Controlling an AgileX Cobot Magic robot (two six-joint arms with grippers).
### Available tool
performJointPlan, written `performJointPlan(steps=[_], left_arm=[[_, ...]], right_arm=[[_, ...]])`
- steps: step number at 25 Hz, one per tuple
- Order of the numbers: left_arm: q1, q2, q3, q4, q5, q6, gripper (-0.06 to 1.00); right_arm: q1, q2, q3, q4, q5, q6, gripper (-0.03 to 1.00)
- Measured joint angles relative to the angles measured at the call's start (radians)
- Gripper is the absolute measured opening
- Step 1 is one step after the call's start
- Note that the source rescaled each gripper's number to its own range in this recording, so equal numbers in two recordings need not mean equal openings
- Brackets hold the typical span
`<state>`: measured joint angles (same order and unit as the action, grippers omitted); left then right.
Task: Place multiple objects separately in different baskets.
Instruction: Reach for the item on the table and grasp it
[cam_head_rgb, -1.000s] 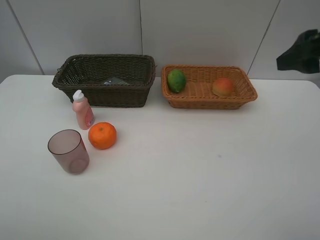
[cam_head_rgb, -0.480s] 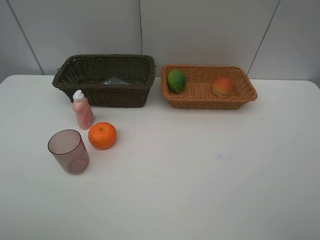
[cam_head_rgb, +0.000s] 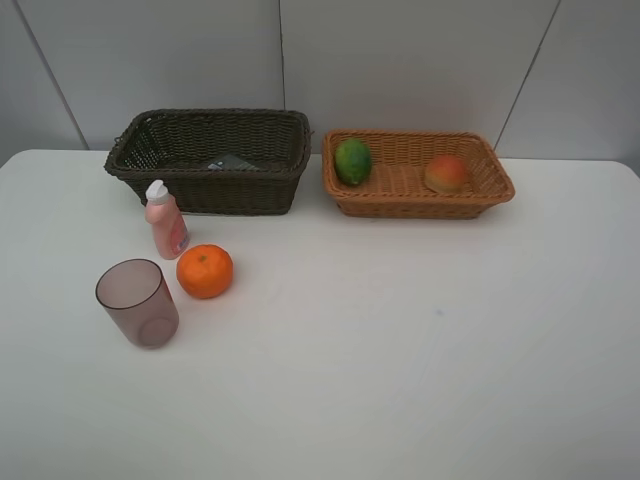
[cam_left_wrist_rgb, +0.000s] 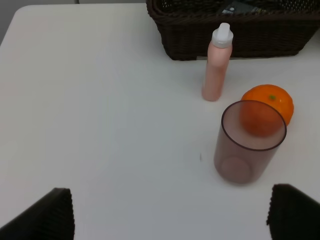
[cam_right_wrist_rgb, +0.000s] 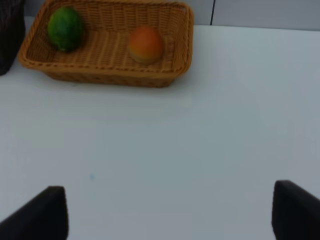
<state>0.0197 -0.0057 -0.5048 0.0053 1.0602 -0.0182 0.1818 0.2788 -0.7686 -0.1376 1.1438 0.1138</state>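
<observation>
The pink bottle stands upright, long axis vertical and white cap up, just in front of the dark basket near its left end. It is pale pink, slim, with a pointed cap. The orange sits a little further out from the dark basket, near the bottle but not touching it; its skin is bright and dimpled, and its stem spot faces up. The mauve cup is furthest out from that basket, upright with its mouth open to the ceiling, translucent enough that in my left wrist view I see the orange through its wall.

Inside the dark basket lies the black bottle, flat on the bottom; only part of it shows over the rim, so I cannot tell which way it points. Just to the right of the dark basket stands the shallower tan basket, both with their long sides along the wall. The lime lies at the tan basket's end nearer the dark basket, and the peach-like fruit, red fading to orange, lies toward the far end.

The counter is plain white; the wall behind is pale grey panels.

My left pincer is spread wide and grasps nothing, short of the cup. My right pincer is likewise released, over bare counter.
</observation>
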Motion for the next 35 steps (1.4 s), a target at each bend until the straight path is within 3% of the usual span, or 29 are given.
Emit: performJointPlan(steps=[16,35], left_arm=[[0.0,0.0,0.0,0.0,-0.001,0.0,1.0],[0.0,0.0,0.0,0.0,-0.001,0.0,1.0]], right_arm=[[0.0,-0.18,0.239,-0.003,-0.072,-0.002,0.88],[0.0,-0.194,0.244,0.051,-0.077,-0.035,0.88]])
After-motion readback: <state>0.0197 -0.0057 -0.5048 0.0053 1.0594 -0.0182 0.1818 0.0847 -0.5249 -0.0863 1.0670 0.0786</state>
